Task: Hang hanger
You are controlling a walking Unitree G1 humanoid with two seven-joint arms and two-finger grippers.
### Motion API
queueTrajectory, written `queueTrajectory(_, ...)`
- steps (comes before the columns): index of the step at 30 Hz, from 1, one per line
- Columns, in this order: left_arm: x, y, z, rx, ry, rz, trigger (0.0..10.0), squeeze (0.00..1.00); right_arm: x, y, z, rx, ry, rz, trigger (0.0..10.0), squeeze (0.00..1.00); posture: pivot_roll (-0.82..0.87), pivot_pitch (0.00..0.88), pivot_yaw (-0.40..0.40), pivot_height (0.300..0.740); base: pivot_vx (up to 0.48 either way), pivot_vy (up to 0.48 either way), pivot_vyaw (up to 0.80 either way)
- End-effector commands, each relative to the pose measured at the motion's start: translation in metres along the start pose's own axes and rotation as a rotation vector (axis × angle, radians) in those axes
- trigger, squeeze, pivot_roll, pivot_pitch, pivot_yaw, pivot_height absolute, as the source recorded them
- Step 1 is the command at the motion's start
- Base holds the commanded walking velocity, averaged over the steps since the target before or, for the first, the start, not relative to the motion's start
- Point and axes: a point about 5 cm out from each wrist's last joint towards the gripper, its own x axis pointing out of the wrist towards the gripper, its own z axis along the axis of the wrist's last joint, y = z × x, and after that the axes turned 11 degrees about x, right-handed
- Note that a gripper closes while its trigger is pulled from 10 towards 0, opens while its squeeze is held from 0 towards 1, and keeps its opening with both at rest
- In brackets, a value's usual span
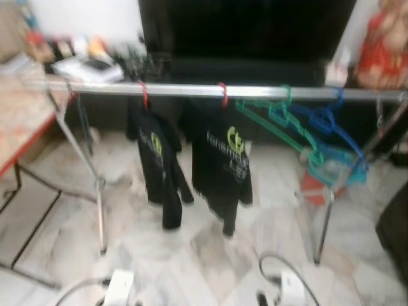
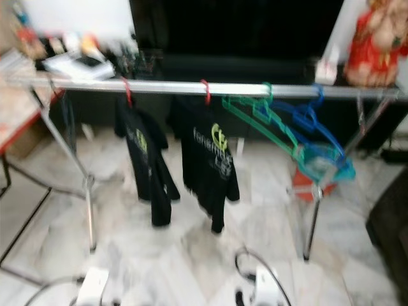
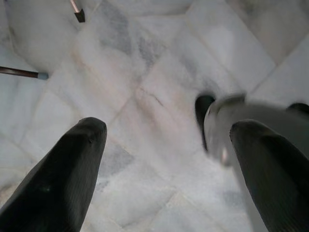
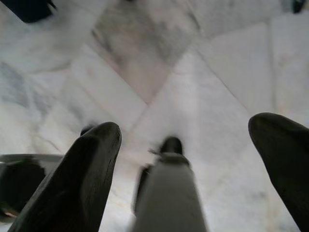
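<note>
left eye view: green hanger [image 1: 271, 118] on rail [image 1: 191, 90], light, stiff, slippery; best gripped near hook. left gripper [image 3: 166, 169], right gripper [image 4: 186, 164] both spread, empty.

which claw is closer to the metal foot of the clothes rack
Left, probably: the left claw hangs open over the floor with the rack foot ahead of its fingers; the right claw hangs open over the floor too.
</note>
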Motion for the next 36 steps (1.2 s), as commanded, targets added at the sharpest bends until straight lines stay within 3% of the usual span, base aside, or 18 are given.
queueTrajectory(1, 0.0000, 0.0054, -0.0004, 0.002, 0.001, 0.009, 10.0, 0.00, 0.0006, 0.0052, 0.0000, 0.006, 0.002, 0.011, 10.0, 0.00, 0.04, 0.048, -0.031, 0.736, -0.322, 0.000, 0.00)
queueTrajectory(30, -0.0001, 0.0047, -0.0012, 0.000, 0.006, 0.009, 10.0, 0.00, 0.0006, 0.0049, 0.0007, 0.004, 0.002, 0.011, 10.0, 0.00, 0.04, 0.039, -0.030, 0.736, -0.322, 0.000, 0.00)
queueTrajectory(36, -0.0003, 0.0042, -0.0025, -0.012, 0.011, 0.009, 10.0, 0.00, 0.0006, 0.0053, 0.0003, 0.006, 0.002, 0.012, 10.0, 0.00, 0.04, 0.037, -0.027, 0.736, 0.000, 0.000, 0.00)
